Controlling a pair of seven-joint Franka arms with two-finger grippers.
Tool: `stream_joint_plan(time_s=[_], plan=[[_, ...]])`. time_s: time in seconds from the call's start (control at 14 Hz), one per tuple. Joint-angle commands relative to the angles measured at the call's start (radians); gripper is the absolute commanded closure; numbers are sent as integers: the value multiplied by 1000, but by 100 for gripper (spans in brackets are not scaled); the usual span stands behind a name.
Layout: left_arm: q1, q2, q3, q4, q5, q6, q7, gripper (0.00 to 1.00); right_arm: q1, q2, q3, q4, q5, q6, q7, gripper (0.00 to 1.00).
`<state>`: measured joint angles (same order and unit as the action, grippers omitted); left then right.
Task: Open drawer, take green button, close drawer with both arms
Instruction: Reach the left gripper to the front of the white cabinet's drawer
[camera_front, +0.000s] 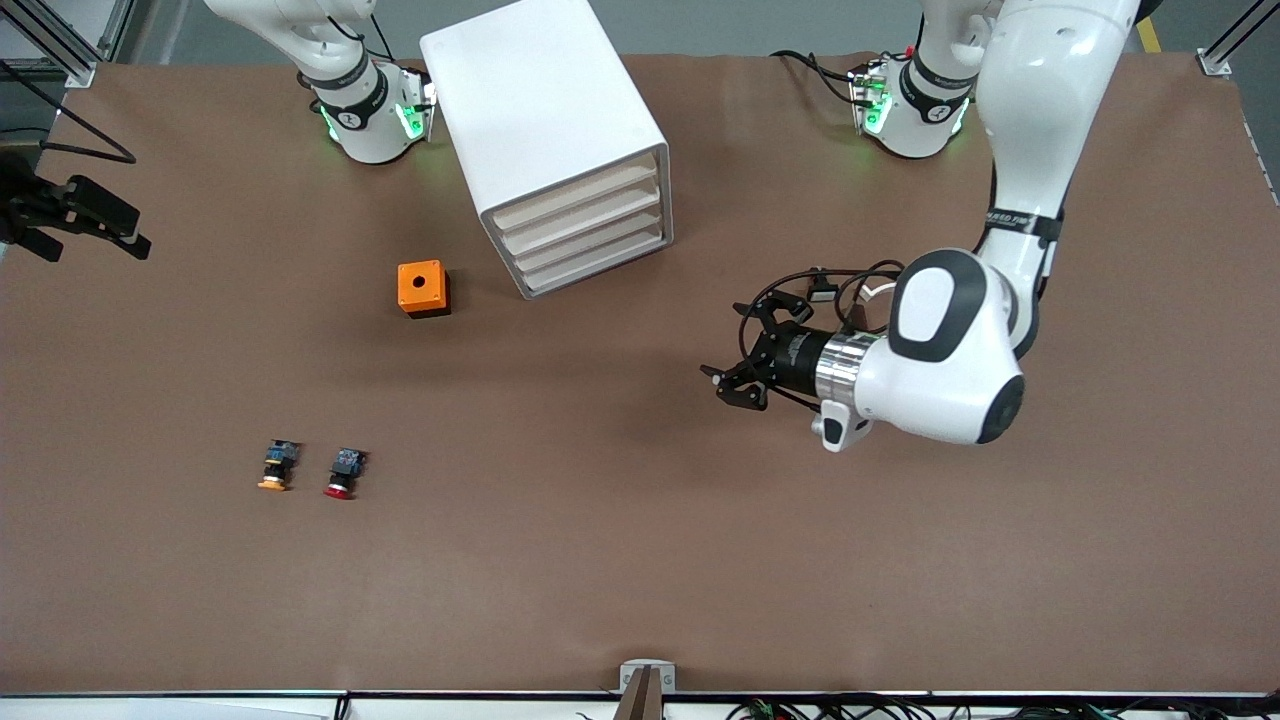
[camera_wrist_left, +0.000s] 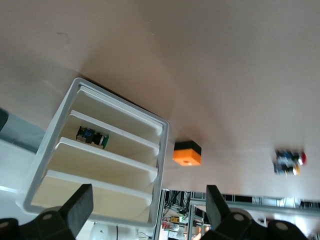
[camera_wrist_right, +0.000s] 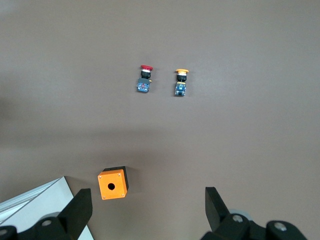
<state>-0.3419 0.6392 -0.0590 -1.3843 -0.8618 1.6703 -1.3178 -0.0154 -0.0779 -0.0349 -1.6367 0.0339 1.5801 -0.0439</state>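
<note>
The white cabinet (camera_front: 545, 130) stands at the robots' side of the table between the two bases, its four drawers (camera_front: 590, 225) all pushed in. The left wrist view looks into the low drawer fronts (camera_wrist_left: 100, 160); the green-capped button (camera_wrist_left: 92, 136) lies in one of the middle drawers. My left gripper (camera_front: 730, 358) is open and empty, held well above the table and apart from the cabinet, toward the left arm's end, pointing at the drawer fronts; it also shows in the left wrist view (camera_wrist_left: 148, 200). My right gripper (camera_wrist_right: 147, 200) is open and empty, high over the table near the orange box.
A small orange box with a hole (camera_front: 423, 288) sits beside the cabinet toward the right arm's end. An orange-capped button (camera_front: 277, 465) and a red-capped button (camera_front: 342, 472) lie nearer the front camera. My right gripper (camera_front: 70, 215) juts in at the right arm's table end.
</note>
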Motion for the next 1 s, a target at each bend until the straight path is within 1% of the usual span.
stream_joint_plan(time_s=[0.0, 0.14, 0.28, 0.5, 0.64, 0.71, 0.93], plan=[[-34, 75, 4, 37, -22, 17, -128, 1, 0, 42, 0, 14, 6, -8, 4, 0], [-58, 111, 4, 36, -20, 17, -225, 1, -6, 47, 0, 12, 4, -6, -4, 0], [-80, 140, 4, 37, -20, 16, -311, 1, -6, 116, 0, 18, 11, -6, -5, 0], [-92, 181, 1, 37, -32, -1, -435, 1, -8, 145, -2, 29, -5, 8, -53, 0], [-106, 217, -9, 39, -40, -35, -507, 1, -17, 191, -3, 32, -3, 9, -51, 0], [-106, 227, -16, 38, -51, -44, -538, 1, -27, 213, -3, 37, -2, 11, -51, 0], [-106, 279, -22, 39, -135, -136, -642, 1, -43, 260, -3, 44, -2, 43, -51, 0]])
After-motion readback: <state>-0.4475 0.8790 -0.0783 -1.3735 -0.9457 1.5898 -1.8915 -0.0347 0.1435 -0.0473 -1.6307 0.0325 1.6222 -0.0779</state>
